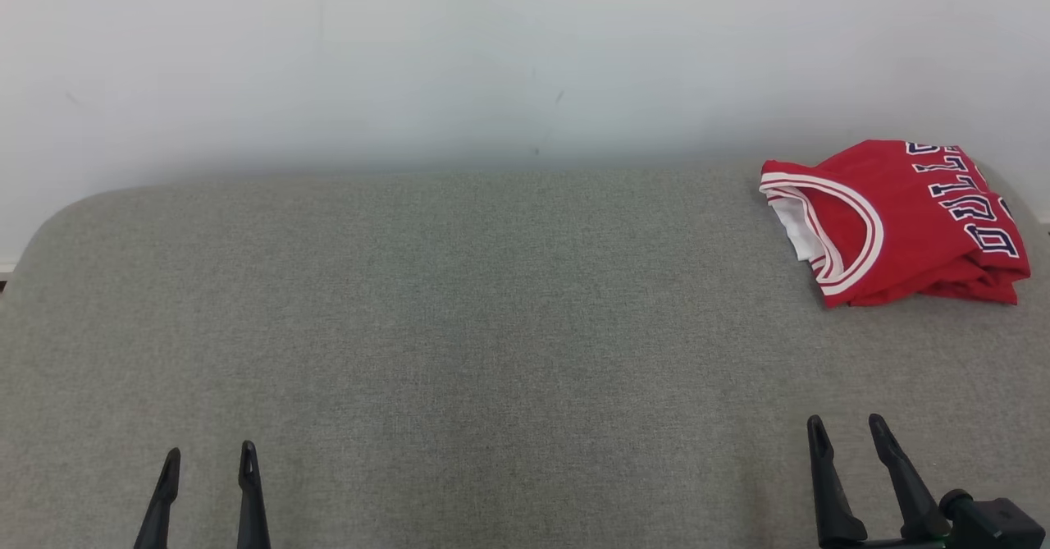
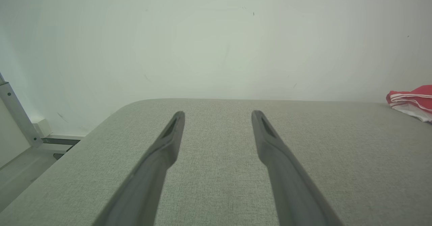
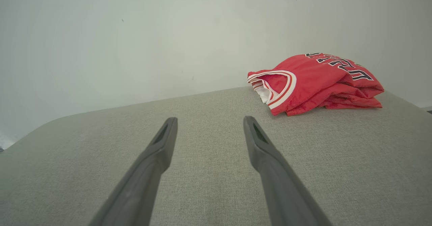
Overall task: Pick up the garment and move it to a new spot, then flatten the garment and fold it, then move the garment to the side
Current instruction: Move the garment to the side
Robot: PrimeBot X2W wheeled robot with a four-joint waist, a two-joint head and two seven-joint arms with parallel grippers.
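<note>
Red slick jersey (image 1: 898, 221) — folded, rumpled — on woven grey table (image 1: 459, 311).

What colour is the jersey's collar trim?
White with a red stripe on the jersey; clearest in the right wrist view.

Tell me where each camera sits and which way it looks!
Head view: on the head, looking down at the grey padded surface and red jersey; both open jaws at bottom.
Left wrist view: left wrist, looking along its open jaws toward the white wall.
Right wrist view: right wrist, along its open jaws toward the jersey.
Shared: all three show the jersey.
</note>
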